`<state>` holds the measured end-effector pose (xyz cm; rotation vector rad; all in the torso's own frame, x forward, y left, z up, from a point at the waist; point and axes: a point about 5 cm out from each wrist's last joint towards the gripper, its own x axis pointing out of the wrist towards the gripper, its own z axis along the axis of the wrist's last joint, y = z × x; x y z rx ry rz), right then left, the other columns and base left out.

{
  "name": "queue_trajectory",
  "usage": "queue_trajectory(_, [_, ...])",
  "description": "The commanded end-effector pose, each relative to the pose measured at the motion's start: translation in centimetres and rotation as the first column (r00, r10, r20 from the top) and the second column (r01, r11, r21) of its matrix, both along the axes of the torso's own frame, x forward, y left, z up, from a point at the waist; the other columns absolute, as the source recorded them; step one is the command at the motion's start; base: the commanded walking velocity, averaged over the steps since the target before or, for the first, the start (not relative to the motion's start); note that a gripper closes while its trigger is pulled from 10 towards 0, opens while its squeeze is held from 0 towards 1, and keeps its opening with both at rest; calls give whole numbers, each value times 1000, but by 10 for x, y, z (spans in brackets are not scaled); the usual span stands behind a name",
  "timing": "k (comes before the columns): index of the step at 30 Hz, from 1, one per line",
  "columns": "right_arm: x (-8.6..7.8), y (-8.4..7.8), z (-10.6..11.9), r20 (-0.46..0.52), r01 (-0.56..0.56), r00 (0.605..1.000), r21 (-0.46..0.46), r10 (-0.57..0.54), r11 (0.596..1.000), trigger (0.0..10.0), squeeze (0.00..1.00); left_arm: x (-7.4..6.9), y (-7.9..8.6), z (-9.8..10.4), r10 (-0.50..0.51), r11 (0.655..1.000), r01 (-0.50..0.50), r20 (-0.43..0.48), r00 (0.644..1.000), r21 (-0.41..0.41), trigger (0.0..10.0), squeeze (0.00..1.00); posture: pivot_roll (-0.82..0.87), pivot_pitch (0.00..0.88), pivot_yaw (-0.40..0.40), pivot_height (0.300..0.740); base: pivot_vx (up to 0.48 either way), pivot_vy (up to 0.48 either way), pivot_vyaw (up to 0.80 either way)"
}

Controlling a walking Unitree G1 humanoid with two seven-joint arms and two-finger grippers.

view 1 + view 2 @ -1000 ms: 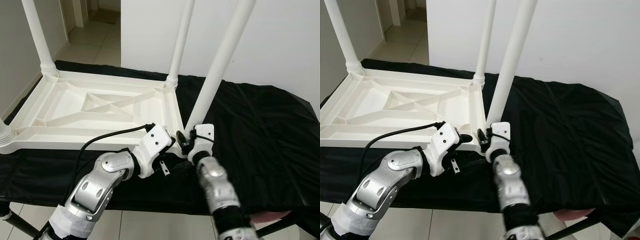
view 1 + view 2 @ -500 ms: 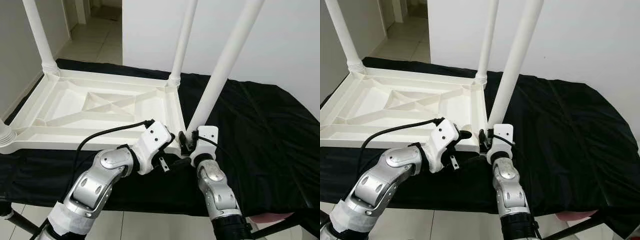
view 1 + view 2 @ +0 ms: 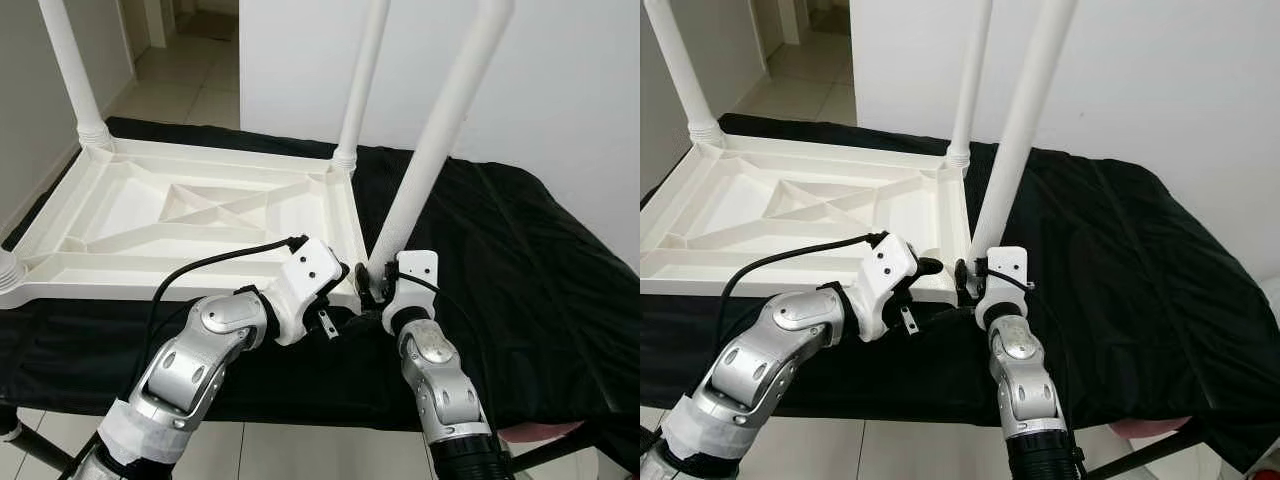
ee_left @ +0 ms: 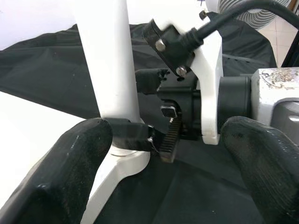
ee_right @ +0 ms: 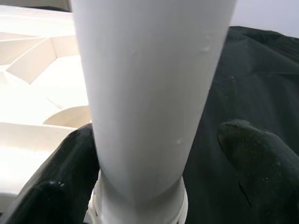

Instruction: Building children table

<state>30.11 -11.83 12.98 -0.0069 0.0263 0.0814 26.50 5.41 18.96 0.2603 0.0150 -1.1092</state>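
white plastic makes up the upturned children's table top (image 3: pixel 190 215), lying ribbed underside up on a black cloth (image 3: pixel 520 260) that covers a low surface. in the left eye view, two legs stand seated in the far corners, the far left leg (image 3: pixel 72 75) and the far right leg (image 3: pixel 362 85). a third one, the near leg (image 3: pixel 435 140), rises tilted from the near right corner of the top. the right gripper (image 3: pixel 372 285) sits at the foot of this near leg, its white wrist block just to the right of it. the left gripper (image 3: pixel 338 278) reaches in from the left to the same corner, a black cable (image 3: pixel 215 262) looping back over its silver arm.

the right eye view gives the same scene, with pale floor tiles (image 3: pixel 820 75) and a white wall (image 3: pixel 1160 80) behind.

in the left wrist view, the left gripper's two black fingers (image 4: pixel 70 172) are spread wide, with the foot of the near leg and the right gripper's toothed finger between them; they close on nothing.

in the right wrist view, the near leg (image 5: pixel 149 93) runs between the right gripper's two black fingers (image 5: pixel 254 156). one finger lies against the leg, the other stands a little off it, so i cannot tell whether the leg is truly clamped.
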Motion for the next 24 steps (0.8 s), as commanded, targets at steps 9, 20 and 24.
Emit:
queue_trajectory(9, [3, -13, 7, 18, -9, 1000, -40, 9, 999, 10000, 0, 9, 4, 9, 36, 999, -36, 20, 999, -1, 10000, 0, -4, 0, -127, 740, 0, 0, 0])
queue_trajectory(20, [5, -18, 19, 82, -166, 982, -35, 169, 985, 10000, 0, 7, 3, 8, 23, 1000, -23, 16, 1000, -2, 10000, 0, -6, 0, -114, 740, 0, 0, 0])
queue_trajectory(24, [7, -21, 20, 84, -194, 977, -34, 196, 980, 10000, 0, 7, 2, 8, 10, 1000, -9, 19, 1000, -2, 10000, 0, -4, 0, -120, 740, 0, 0, 0])
